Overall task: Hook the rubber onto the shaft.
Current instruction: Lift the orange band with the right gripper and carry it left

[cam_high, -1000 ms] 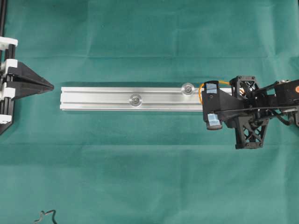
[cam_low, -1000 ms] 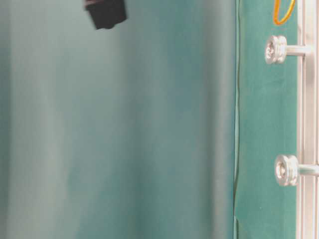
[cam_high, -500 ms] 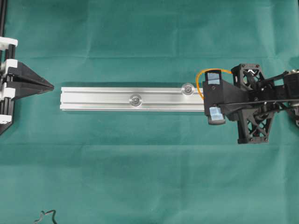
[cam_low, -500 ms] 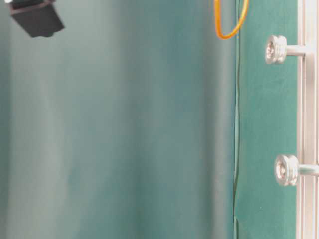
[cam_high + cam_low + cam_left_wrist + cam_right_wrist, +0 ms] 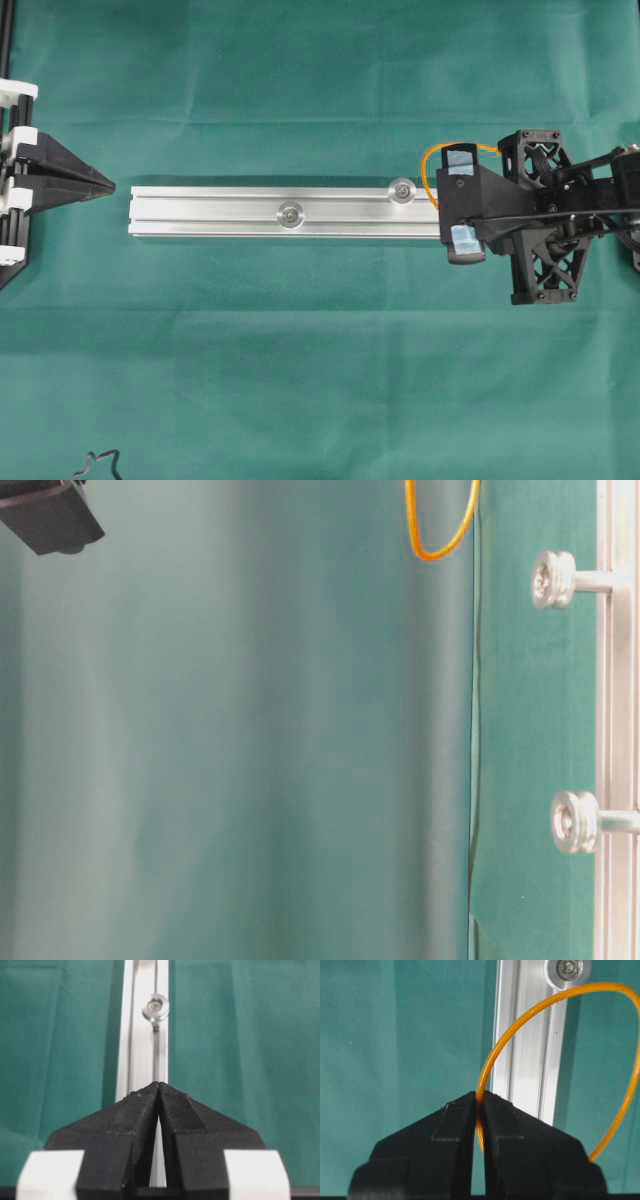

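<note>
The rubber (image 5: 427,172) is a thin orange loop pinched in my right gripper (image 5: 443,208), which is shut on it over the right end of the silver rail (image 5: 200,212). In the right wrist view the rubber (image 5: 492,1060) arches from the gripper (image 5: 480,1097) up past the nearer shaft (image 5: 568,970). Two flanged silver shafts (image 5: 403,189) (image 5: 290,213) stand on the rail. In the table-level view the rubber (image 5: 440,552) hangs apart from the shaft (image 5: 553,579). My left gripper (image 5: 108,186) is shut and empty off the rail's left end, also seen as (image 5: 159,1085).
Green cloth (image 5: 320,380) covers the table. A black cable end (image 5: 98,462) lies at the front left corner. The left arm's black and white mount (image 5: 15,190) sits at the left edge. A black part of the right arm (image 5: 45,515) shows in the table-level view.
My right gripper has carried the rubber away from the rail and slightly to the right, so more of the loop shows. The left gripper has not moved.
</note>
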{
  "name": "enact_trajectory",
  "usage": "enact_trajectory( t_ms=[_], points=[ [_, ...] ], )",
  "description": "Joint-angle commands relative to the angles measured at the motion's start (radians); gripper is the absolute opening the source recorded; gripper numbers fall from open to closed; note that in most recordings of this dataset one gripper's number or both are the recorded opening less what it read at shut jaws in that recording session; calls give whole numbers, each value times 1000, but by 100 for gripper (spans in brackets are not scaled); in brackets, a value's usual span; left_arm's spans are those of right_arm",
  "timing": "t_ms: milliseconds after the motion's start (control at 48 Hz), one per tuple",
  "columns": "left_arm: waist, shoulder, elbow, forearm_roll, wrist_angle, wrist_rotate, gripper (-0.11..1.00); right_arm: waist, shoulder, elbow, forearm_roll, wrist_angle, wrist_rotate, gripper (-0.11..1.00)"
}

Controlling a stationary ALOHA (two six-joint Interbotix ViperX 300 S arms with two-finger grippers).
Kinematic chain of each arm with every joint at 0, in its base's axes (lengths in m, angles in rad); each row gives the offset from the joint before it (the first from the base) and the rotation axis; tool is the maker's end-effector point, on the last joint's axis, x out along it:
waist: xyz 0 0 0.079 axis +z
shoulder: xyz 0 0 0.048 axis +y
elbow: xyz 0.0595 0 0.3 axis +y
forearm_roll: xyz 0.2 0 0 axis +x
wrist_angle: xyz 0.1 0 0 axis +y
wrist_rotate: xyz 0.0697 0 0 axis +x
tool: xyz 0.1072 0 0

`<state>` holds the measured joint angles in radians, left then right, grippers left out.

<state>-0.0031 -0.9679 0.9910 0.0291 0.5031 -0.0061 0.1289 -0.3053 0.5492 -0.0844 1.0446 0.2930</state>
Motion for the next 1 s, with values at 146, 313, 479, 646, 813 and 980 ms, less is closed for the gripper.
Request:
enact_trajectory(
  t_ms=[146, 313, 479, 646, 813, 980],
  points=[
    [2, 8, -31, 3, -5, 0, 0, -12, 11, -49, -5, 0, 0, 6],
    [2, 8, -31, 2, -5, 0, 0, -15, 55, -92, -9, -5, 0, 6],
    [2, 8, -29, 2, -5, 0, 0, -17, 104, -143, -11, -3, 0, 6],
    [2, 8, -31, 2, -5, 0, 0, -17, 144, -192, -9, -5, 0, 6],
    [2, 8, -31, 3, -5, 0, 0, -17, 184, -236, -9, -3, 0, 6],
    [2, 8, -31, 3, -5, 0, 0, -17, 209, -265, -11, -3, 0, 6]
  ],
)
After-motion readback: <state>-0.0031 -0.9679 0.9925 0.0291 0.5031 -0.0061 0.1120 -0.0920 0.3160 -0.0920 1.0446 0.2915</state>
